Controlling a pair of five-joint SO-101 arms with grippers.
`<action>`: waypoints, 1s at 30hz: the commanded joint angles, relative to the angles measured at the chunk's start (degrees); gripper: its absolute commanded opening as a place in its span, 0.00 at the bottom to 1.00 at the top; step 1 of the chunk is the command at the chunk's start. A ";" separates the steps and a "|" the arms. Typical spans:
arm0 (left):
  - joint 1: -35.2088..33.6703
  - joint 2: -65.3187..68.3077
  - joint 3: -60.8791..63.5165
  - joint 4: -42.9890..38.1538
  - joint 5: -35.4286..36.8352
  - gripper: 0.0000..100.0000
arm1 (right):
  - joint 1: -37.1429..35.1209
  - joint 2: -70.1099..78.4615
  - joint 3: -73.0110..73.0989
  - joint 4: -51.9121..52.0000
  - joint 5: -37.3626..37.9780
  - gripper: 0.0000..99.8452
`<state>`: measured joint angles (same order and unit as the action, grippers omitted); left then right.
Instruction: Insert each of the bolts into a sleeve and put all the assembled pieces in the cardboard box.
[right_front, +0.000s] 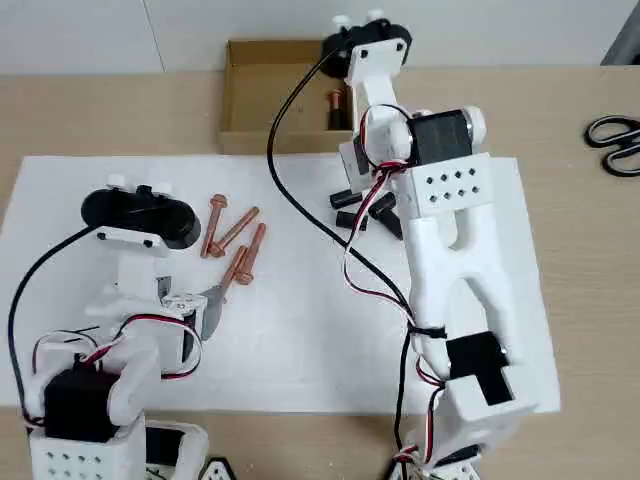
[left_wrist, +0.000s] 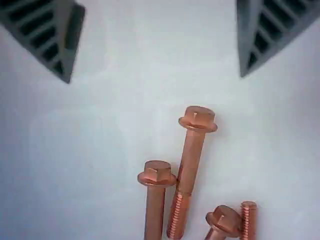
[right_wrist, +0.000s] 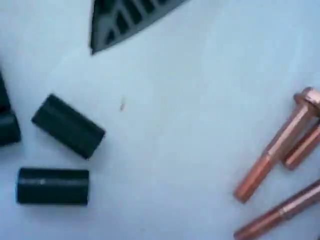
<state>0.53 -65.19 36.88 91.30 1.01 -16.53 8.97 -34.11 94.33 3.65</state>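
Several copper bolts (right_front: 236, 243) lie loose on the white sheet (right_front: 300, 350), left of centre. My left gripper (left_wrist: 155, 75) hangs open just short of their heads; its grey fingers (left_wrist: 50, 30) stand wide apart above the nearest bolt (left_wrist: 196, 150), holding nothing. In the high view the left gripper (right_front: 205, 305) sits near the bolts' lower end. Several black sleeves (right_front: 362, 210) lie beside my right arm. The right gripper (right_front: 352, 165) hovers over them, one finger (right_wrist: 130, 17) showing with nothing at its tip. Two sleeves (right_wrist: 68, 126) (right_wrist: 52, 186) lie below it. The cardboard box (right_front: 250, 135) holds one copper piece (right_front: 335, 104).
Black scissors (right_front: 615, 142) rest on the wooden table at the far right. The right arm's white links (right_front: 455, 260) stretch across the sheet's right half, and a black cable (right_front: 300, 210) trails over the middle. Bare sheet lies between the two arms.
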 joint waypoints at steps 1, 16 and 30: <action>-0.44 -0.26 -1.71 -0.62 0.18 0.20 | 2.68 -2.95 -2.64 1.01 0.18 0.17; -10.02 -0.26 -1.63 -0.18 0.18 0.20 | 5.05 8.57 6.24 -0.92 18.46 0.17; -12.75 -0.26 -1.63 -0.18 0.35 0.20 | 7.08 21.67 6.15 -5.93 24.00 0.17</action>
<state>-11.78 -65.19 36.88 91.30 1.01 -9.49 30.33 -27.69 89.67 27.03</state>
